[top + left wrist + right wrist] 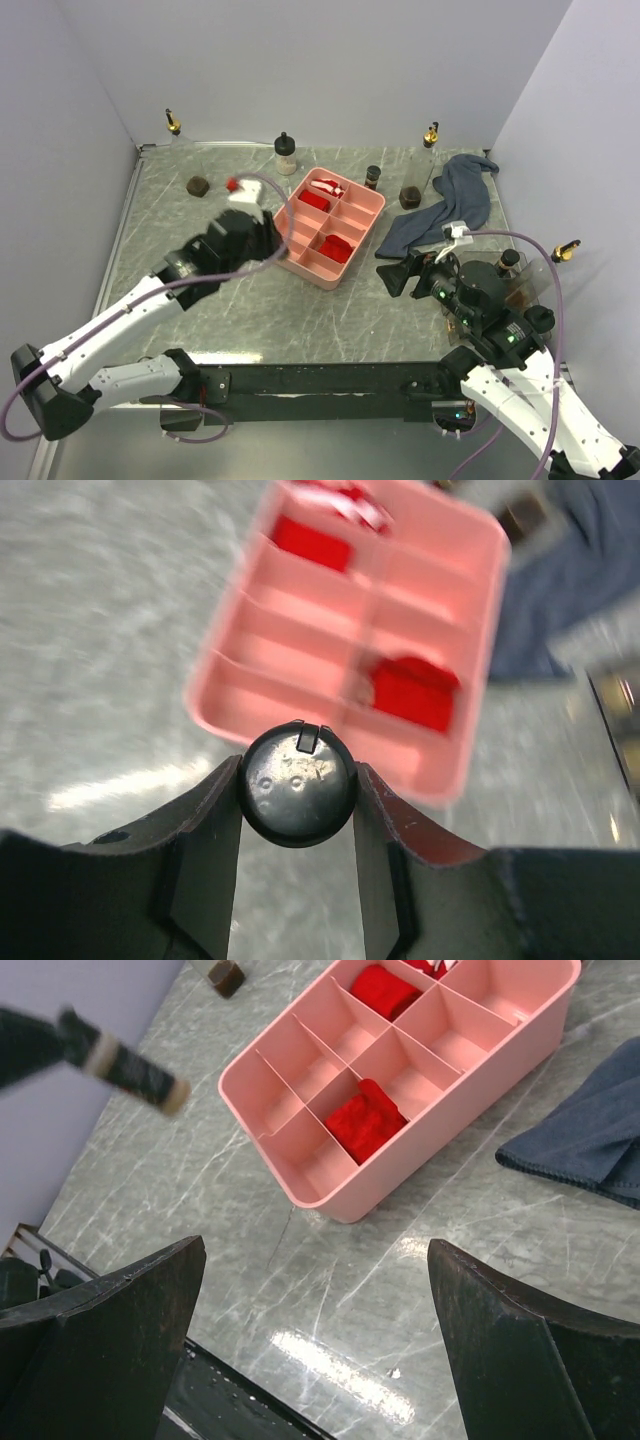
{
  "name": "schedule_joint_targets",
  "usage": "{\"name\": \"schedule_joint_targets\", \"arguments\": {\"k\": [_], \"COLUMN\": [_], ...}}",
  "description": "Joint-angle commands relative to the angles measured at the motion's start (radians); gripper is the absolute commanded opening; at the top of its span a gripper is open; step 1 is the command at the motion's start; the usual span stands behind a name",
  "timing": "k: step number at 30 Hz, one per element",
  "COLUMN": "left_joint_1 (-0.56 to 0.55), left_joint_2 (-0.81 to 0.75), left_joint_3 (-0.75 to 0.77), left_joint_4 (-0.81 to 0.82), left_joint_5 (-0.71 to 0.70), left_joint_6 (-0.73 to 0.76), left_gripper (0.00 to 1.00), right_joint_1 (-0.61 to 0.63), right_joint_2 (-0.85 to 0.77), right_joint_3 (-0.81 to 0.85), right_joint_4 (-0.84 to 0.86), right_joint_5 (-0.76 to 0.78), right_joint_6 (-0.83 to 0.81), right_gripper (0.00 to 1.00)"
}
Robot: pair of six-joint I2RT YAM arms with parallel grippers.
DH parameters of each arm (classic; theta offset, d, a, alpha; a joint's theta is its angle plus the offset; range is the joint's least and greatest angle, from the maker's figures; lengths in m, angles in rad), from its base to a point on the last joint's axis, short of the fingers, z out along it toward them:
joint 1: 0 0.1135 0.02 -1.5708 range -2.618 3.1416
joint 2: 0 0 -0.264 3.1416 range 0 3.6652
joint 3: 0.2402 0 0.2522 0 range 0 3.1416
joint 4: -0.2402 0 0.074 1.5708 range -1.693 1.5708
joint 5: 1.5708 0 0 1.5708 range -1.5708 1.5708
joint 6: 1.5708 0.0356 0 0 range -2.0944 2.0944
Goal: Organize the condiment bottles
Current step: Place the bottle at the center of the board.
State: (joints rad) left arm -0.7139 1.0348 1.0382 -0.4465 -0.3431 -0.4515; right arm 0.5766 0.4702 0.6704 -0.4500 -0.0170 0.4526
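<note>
My left gripper [266, 236] is shut on a black-capped bottle [297, 798], which I see cap-on between the fingers just short of the pink tray's near-left edge. In the right wrist view the same bottle [125, 1063] hangs dark with a cream band. My right gripper [396, 278] is open and empty above bare table right of the tray; its fingers [110, 1330] stand wide apart. A cream black-capped bottle [286, 153], two gold-spout bottles [173, 124] [430, 138] and a small dark bottle [372, 177] stand along the back.
The pink divided tray [360, 215] sits mid-table with red packets in some compartments. A blue-grey cloth [455, 200] lies at the back right. Another gold-spout bottle [565, 250] and a black-capped one [510, 260] stand by my right arm. Walls close three sides.
</note>
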Motion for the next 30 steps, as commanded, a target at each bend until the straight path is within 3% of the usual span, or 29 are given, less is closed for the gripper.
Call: {"name": "schedule_joint_targets", "arguments": {"k": [1,5,11,16,23,30], "left_joint_1": [-0.185,-0.372,-0.498,-0.533,-0.561,-0.567], "left_joint_2": [-0.013,0.100,0.211,0.290,0.399,0.472], "left_joint_3": [-0.044,-0.030,-0.044,-0.050,-0.053,-0.055], "left_joint_4": [0.028,0.019,0.104,0.173,0.212,0.239], "left_joint_5": [-0.136,-0.238,-0.269,-0.295,-0.326,-0.336], "left_joint_6": [-0.058,-0.085,-0.111,-0.089,-0.092,-0.095], "left_gripper": [0.01,0.01,0.01,0.01,0.10,0.29], "right_joint_1": [0.003,0.003,0.005,0.003,0.005,0.005], "right_joint_2": [0.007,0.015,-0.008,-0.015,-0.015,0.004], "right_joint_3": [-0.018,-0.026,-0.032,-0.042,-0.042,-0.038], "right_joint_4": [0.022,0.010,-0.009,-0.019,-0.023,-0.024], "right_joint_5": [0.037,0.072,0.077,0.083,0.088,0.052], "right_joint_6": [0.000,-0.002,0.018,0.043,0.058,0.069], "right_gripper": [1.00,1.00,1.00,1.00,1.00,1.00]}}
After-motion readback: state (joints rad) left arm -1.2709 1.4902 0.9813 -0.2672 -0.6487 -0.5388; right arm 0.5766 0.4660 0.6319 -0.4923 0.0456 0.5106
